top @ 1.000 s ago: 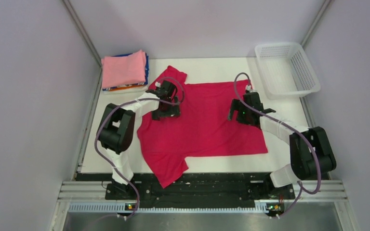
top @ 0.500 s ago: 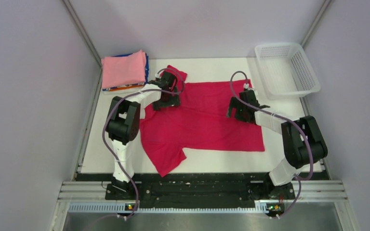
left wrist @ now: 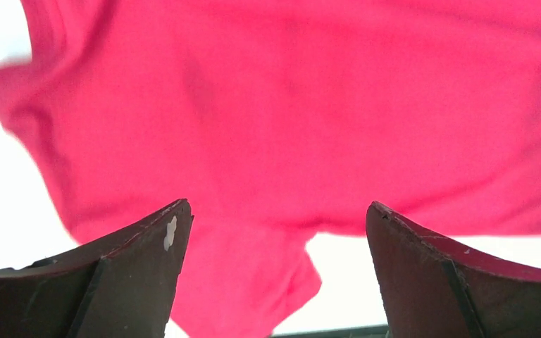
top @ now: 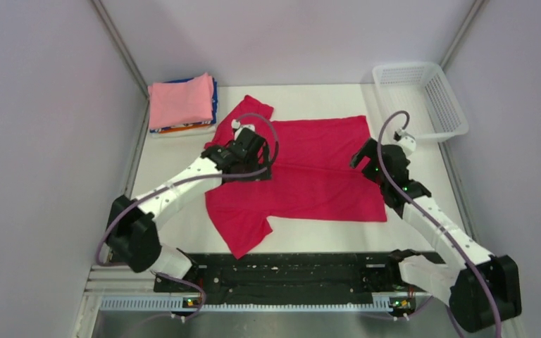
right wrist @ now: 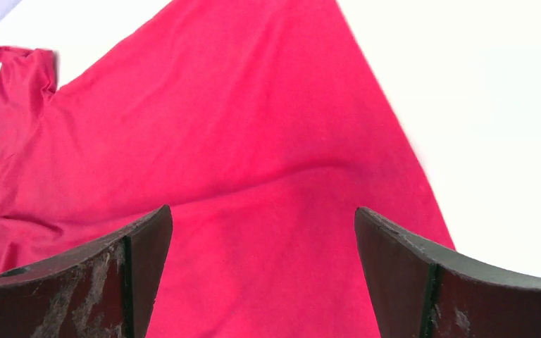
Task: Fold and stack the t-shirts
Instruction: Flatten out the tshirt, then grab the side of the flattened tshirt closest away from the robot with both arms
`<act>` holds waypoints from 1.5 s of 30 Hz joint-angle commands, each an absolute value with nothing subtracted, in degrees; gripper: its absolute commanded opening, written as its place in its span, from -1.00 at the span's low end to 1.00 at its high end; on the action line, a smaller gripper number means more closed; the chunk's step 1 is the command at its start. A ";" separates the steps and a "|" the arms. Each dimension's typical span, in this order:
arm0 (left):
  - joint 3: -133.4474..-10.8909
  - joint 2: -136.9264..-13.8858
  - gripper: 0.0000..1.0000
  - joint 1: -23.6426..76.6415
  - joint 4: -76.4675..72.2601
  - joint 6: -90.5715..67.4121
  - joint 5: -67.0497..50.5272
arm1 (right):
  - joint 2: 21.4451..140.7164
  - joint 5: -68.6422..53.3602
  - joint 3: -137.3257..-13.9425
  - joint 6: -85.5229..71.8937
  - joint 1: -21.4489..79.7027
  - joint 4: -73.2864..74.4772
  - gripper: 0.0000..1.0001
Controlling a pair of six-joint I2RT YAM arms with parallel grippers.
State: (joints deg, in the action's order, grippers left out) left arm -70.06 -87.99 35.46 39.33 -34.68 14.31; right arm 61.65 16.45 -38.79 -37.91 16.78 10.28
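A: Starting at the near edge, where does the cloth lie?

B: The crimson t-shirt (top: 310, 193) is spread flat on the white table (top: 165, 190). Its near sleeve (top: 243, 241) trails toward the arm bases, almost off the edge. I'd tuck that in first, or it will drag when the body is folded.

A: And the grippers?

B: Both hang over the shirt, jaws spread wide, with nothing between them. The left gripper (top: 252, 165) is over the sleeve end and the right gripper (top: 361, 156) is over the hem end. A soft ridge runs across the cloth between them.

A: So this is a fresh grab?

B: It looks that way. Each should come down on an edge rather than the middle and pinch a single layer. They need to lift together at the same height, or the cloth will twist.

A: What about farther back?

B: The far sleeve (top: 250, 111) points away at the collar end and needs folding inward too. Beyond it, at the far left corner, is the stack of folded t-shirts (top: 183, 125) with a pink t-shirt (top: 181, 100) on top. The finished rectangle should match its outline. The white mesh basket (top: 445, 98) sits far right, well apart.
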 commanded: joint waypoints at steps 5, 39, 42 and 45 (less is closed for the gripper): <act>-57.52 -76.83 0.90 52.68 66.21 -56.13 24.30 | 49.33 23.43 -29.09 -43.61 16.30 10.78 0.97; -35.84 -78.03 -0.28 62.72 45.09 -65.51 16.55 | 45.43 24.83 -27.60 -45.91 16.23 18.68 0.87; -36.42 -77.27 -0.69 62.62 44.76 -64.14 17.13 | 41.78 22.93 -26.27 -47.30 16.18 24.28 0.86; -37.95 -75.85 -1.00 62.34 45.65 -62.29 18.19 | 37.45 23.50 -24.67 -49.90 16.25 30.44 0.86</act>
State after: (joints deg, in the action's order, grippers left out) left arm -36.10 -78.11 62.81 47.99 -64.23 12.01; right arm 42.19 23.64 -26.20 -46.13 16.67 21.47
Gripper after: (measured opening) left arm 0.036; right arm 0.932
